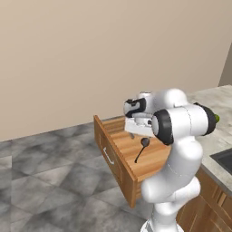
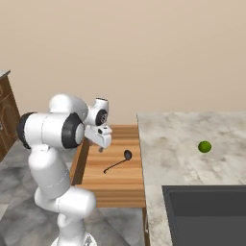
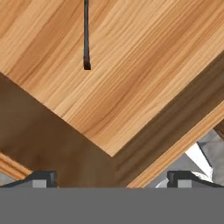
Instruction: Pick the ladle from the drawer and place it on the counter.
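Note:
The drawer [image 1: 118,138] [image 2: 115,185] stands pulled out from under the counter [image 1: 219,97] [image 2: 178,139]. On its wooden floor [image 3: 131,65] lies the black ladle [image 1: 142,148] [image 2: 119,163], bowl toward the counter and thin handle pointing toward the drawer front. My gripper [image 1: 132,134] [image 2: 101,147] [image 3: 112,177] hangs open above the drawer's front corner near my base, a short way from the ladle, holding nothing. In the hand view the tip of the ladle handle [image 3: 86,39] shows at the top, well beyond my two fingertips [image 3: 41,177].
A small green ball [image 2: 204,146] [image 1: 217,118] rests on the counter. A dark sink basin [image 2: 206,216] [image 1: 224,158] is set into the counter near the robot. Grey tiled floor [image 1: 45,172] lies beyond the drawer front, with a beige wall behind.

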